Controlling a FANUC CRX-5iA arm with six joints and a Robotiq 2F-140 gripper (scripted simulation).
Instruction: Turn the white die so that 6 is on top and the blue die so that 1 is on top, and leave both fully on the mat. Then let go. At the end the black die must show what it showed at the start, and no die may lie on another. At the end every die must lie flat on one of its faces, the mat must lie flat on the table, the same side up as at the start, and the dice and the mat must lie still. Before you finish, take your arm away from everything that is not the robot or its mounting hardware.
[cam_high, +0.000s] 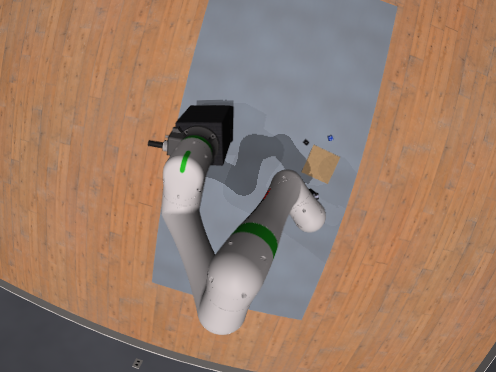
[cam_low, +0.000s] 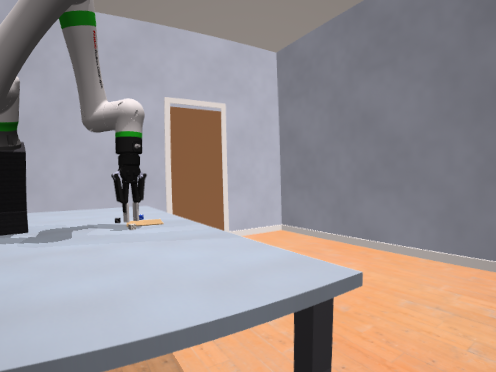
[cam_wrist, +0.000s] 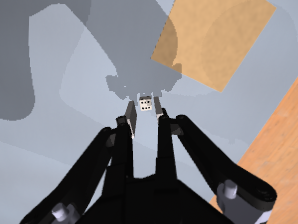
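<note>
The white die (cam_wrist: 145, 103) lies on the grey table just off a corner of the tan mat (cam_wrist: 215, 42), seen in the wrist view. My gripper (cam_wrist: 144, 106) hangs straight down over it, its fingers a little apart with one on each side of the die and a gap to each. In the exterior view the gripper's fingertips (cam_low: 130, 219) are close to the table beside the mat (cam_low: 145, 223). The black die (cam_high: 305, 142) and the blue die (cam_high: 330, 138) lie on the table beyond the mat (cam_high: 321, 164), apart from each other. The arm hides the white die in the top view.
The robot's black base (cam_high: 205, 132) stands on the table to the left of the mat. The table's right edge (cam_high: 350, 200) runs close past the mat, with wooden floor beyond it.
</note>
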